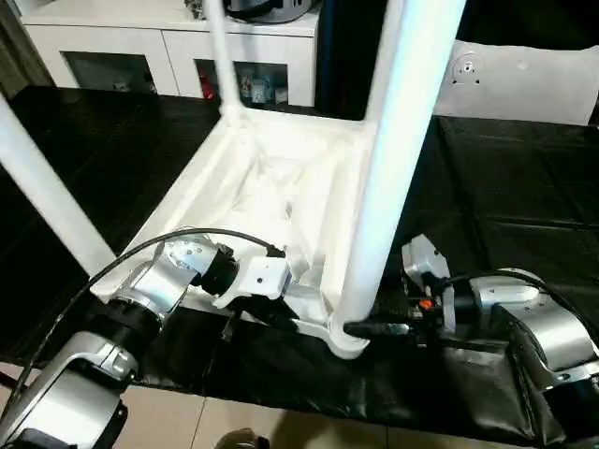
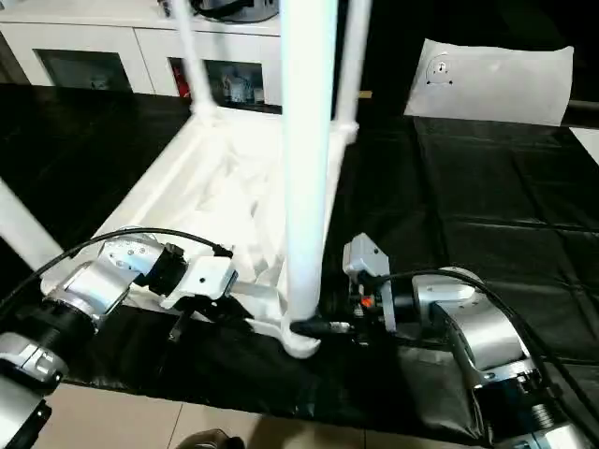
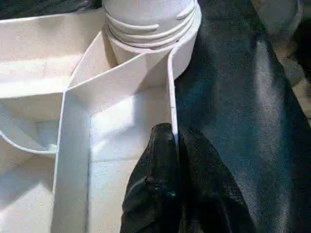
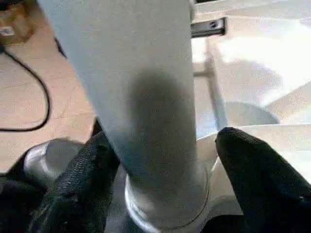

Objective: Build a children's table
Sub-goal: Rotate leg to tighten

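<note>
The white tabletop [image 1: 267,178] lies upside down on the black table, ribs up. Legs stand in its corner sockets: the near one [image 1: 398,159] at the front right corner, another [image 1: 47,201] at the left, and a third [image 1: 223,56] at the back. My left gripper [image 3: 171,132] is shut on the thin front rim wall [image 3: 171,97], close to the near leg's threaded socket [image 3: 150,29]. My right gripper [image 4: 165,145] straddles the base of that leg [image 4: 146,111]; one finger [image 4: 87,170] touches it, and the other finger [image 4: 257,165] stands a little off it.
A white cabinet [image 1: 168,42] stands behind the table. A small white panel with holes [image 2: 491,79] stands at the back right behind the black cover. The table's front edge runs just below both grippers, with tiled floor [image 1: 281,426] beyond it.
</note>
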